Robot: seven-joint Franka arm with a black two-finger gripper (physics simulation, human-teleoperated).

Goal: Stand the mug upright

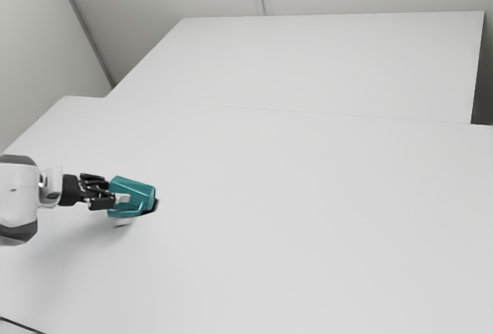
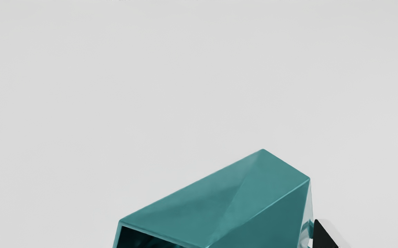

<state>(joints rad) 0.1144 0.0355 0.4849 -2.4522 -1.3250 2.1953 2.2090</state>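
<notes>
One teal mug (image 1: 135,188) sits tipped over in the lower left of the exterior view, the gripper (image 1: 114,197) right up against it. Whether it's open or has hold of the mug (hard to see from here), I can't tell. The white table (image 1: 308,218) stretches broadly toward the exterior view's right, its slanting edge at the upper left.
</notes>
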